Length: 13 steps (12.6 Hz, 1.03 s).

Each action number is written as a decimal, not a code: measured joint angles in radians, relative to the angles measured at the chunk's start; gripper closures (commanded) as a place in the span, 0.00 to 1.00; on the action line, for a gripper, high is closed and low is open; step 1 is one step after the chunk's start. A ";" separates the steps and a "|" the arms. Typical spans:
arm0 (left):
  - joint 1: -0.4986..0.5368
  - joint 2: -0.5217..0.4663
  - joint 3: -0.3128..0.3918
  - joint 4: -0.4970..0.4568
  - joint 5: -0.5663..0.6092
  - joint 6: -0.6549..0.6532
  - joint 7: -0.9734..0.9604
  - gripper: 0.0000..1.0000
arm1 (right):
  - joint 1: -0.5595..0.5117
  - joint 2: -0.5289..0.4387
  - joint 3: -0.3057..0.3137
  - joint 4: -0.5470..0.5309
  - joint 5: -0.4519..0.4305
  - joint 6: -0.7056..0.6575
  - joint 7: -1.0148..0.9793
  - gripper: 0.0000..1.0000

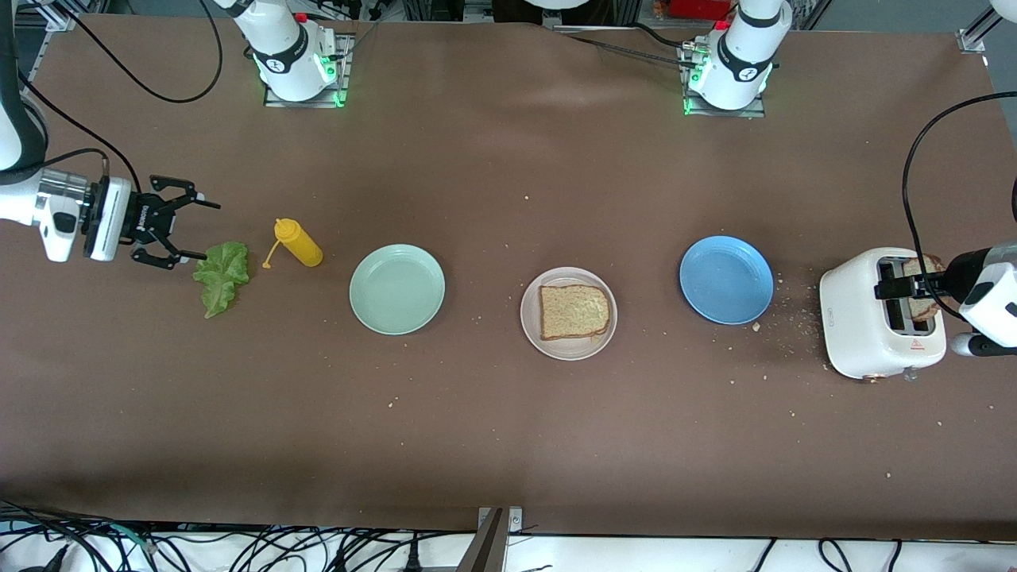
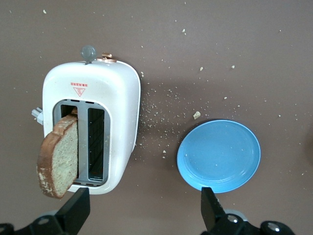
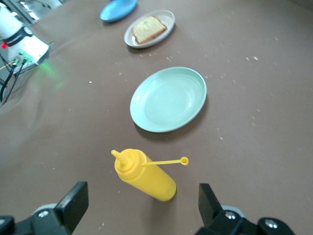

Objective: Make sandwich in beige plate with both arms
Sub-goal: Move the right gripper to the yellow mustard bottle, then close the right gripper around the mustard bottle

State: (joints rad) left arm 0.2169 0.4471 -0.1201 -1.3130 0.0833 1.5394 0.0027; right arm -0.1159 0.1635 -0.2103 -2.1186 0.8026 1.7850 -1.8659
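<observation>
Even, bright overhead light fills all three views, with no hard shadows on the brown table (image 1: 508, 445). The mint plate (image 1: 397, 288), beige plate (image 1: 568, 313) and blue plate (image 1: 726, 280) cast only thin soft shadows. A pale sheen lies on the cloth near the bases. Green lamps glow at both bases. The toaster (image 2: 90, 125) is white but not blown out. The mustard bottle (image 3: 145, 174) is sharp; the right wrist view softens toward its distant plates.
</observation>
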 measured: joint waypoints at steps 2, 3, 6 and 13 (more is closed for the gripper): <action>0.000 0.000 0.000 0.000 0.000 0.000 0.000 0.00 | 0.000 0.002 -0.027 -0.083 0.080 0.008 -0.180 0.01; 0.000 0.000 0.000 0.000 0.000 0.000 0.000 0.00 | 0.000 0.005 -0.037 -0.112 0.106 0.011 -0.259 0.01; -0.002 0.000 -0.001 0.000 0.000 0.000 0.000 0.00 | 0.000 0.056 -0.067 -0.159 0.202 0.009 -0.484 0.01; -0.004 0.000 -0.001 0.000 0.000 -0.001 0.000 0.00 | -0.031 0.281 -0.078 -0.178 0.367 -0.073 -0.774 0.01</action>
State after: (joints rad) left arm 0.2126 0.4471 -0.1211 -1.3130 0.0833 1.5388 0.0026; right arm -0.1464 0.4446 -0.2888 -2.2961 1.1692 1.7121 -2.6400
